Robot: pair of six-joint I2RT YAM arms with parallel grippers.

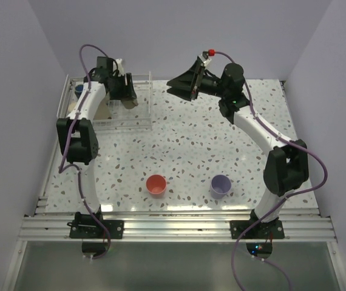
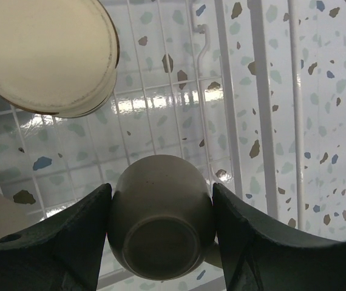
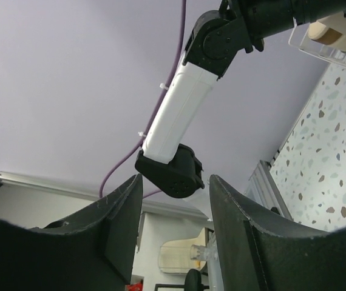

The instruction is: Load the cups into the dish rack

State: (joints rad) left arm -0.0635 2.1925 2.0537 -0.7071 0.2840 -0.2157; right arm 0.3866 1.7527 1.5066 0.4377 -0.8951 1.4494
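Your left claw (image 2: 161, 203) is pinched on an olive cup (image 2: 161, 233), one finger pressed against each side. The cup's base faces the wrist camera. The cup hangs over the wire floor of the white dish rack (image 2: 264, 121), inside its rails. A beige cup (image 2: 45, 54) sits in the rack beyond it, at the upper left of the wrist view, apart from the held cup.

From above, this claw is over the rack at the far left of the speckled table (image 1: 185, 151).

Your right claw (image 3: 176, 200) stands spread with nothing between its fingers. It is raised over the far middle of the table and turned toward the left arm (image 3: 182, 109) and the rack.

Two cups stand upright near the near edge, between the arm bases and well apart from the rack. The red cup (image 1: 156, 185) is on the left and the lavender cup (image 1: 221, 185) is on the right, with bare table between them.
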